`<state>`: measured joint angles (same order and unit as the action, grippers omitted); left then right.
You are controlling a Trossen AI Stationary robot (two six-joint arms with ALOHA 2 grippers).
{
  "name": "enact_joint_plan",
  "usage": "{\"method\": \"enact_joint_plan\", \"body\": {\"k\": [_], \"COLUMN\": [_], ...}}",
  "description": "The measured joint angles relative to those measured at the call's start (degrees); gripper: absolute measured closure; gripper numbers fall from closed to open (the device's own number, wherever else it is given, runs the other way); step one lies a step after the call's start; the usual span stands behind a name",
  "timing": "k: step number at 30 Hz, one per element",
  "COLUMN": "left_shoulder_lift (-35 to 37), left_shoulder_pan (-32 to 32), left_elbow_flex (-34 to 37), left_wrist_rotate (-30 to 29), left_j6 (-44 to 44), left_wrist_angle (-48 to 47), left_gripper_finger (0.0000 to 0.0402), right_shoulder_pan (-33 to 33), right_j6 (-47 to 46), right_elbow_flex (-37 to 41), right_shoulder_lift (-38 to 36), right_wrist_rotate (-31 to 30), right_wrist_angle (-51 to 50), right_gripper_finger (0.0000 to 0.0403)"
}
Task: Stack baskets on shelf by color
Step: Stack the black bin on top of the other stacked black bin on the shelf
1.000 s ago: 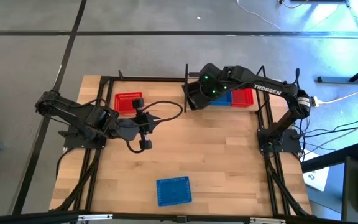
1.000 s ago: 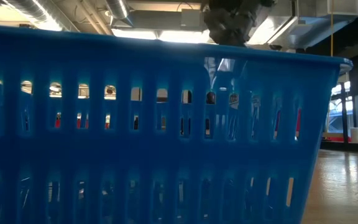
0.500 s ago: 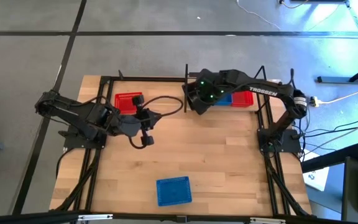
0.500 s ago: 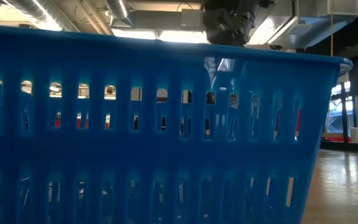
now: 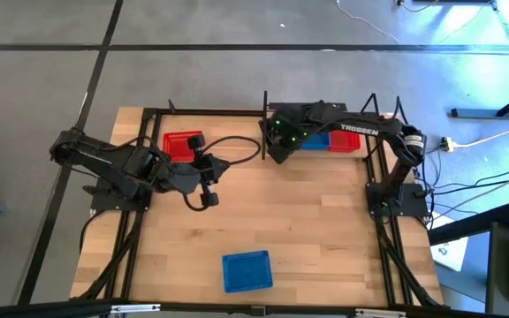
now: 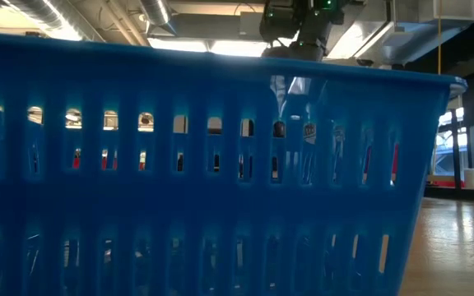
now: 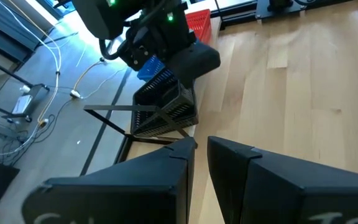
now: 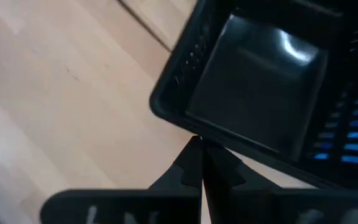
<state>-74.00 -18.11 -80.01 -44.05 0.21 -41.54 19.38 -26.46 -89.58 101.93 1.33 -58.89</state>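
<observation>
A black basket (image 8: pixel 253 93) sits at the left end of the shelf (image 7: pixel 114 115), next to a blue basket (image 5: pixel 318 140) and a red basket (image 5: pixel 346 139). My right gripper (image 5: pixel 276 145) is over the black basket, shut, with its tips at the basket's rim. My left gripper (image 5: pixel 207 177) hovers shut over the table, beside another red basket (image 5: pixel 182 146) that rests on its base. A second blue basket (image 5: pixel 246 270) stands on the table near the near edge and fills the low view (image 6: pixel 212 181). My right gripper comes down on the black basket from above, slanting from the table's right. Its shut fingertips (image 8: pixel 195 144) meet the rim (image 8: pixel 173 121) of the wall that faces the table's near side, across the rim and not around it. The basket stays on the shelf. Whether the tips press, I cannot tell.
The shelf's upright rods (image 5: pixel 265 104) stand close around the right gripper. Black frame bars (image 5: pixel 148 119) run along the table's far and side edges. A cable (image 5: pixel 237 146) loops from the left arm. Bare wood (image 5: pixel 299 221) lies between the arms and the near blue basket.
My right gripper has shifted a little toward the table's left and near side at the shelf's left end, and its arm has swung lower and stretched out over the shelf. The baskets have not visibly moved.
</observation>
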Motion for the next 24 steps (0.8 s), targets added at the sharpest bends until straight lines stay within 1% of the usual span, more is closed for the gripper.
{"method": "enact_joint_plan", "body": {"k": [5, 7, 9, 12, 14, 19, 22, 24], "left_shoulder_lift": [0.00, 0.00, 0.00, 0.00, 0.00, 0.00, 0.00, 0.00], "left_shoulder_pan": [0.00, 0.00, 0.00, 0.00, 0.00, 0.00, 0.00, 0.00], "left_elbow_flex": [0.00, 0.00, 0.00, 0.00, 0.00, 0.00, 0.00, 0.00], "left_wrist_rotate": [0.00, 0.00, 0.00, -0.01, -0.01, 0.00, 0.00, -0.02], "left_j6": [0.02, 0.02, 0.02, 0.04, 0.04, 0.04, 0.02, 0.00], "left_wrist_angle": [0.00, 0.00, 0.02, 0.00, -0.03, -0.03, -0.03, 0.00], "left_gripper_finger": [0.0365, 0.0365, 0.0365, 0.0365, 0.0365, 0.0365, 0.0365, 0.0365], "right_shoulder_pan": [0.26, 0.26, 0.26, 0.10, -0.45, -1.52, -1.62, -1.59], "right_j6": [2.19, 2.49, 2.53, 2.93, 3.08, 4.14, 4.85, 4.70], "right_elbow_flex": [0.02, 0.02, 0.02, 0.02, 0.02, -0.60, -0.63, -0.63], "right_shoulder_lift": [0.90, 0.94, 0.94, 0.94, 0.94, 0.39, 0.28, 0.28], "right_wrist_rotate": [-0.82, -0.29, 1.51, 6.23, 6.85, 1.39, -3.47, -5.50], "right_wrist_angle": [2.09, 2.73, 2.52, 2.19, 2.21, 2.71, 3.68, 3.78], "right_gripper_finger": [0.0403, 0.0403, 0.0403, 0.0403, 0.0403, 0.0403, 0.0403, 0.0403]}}
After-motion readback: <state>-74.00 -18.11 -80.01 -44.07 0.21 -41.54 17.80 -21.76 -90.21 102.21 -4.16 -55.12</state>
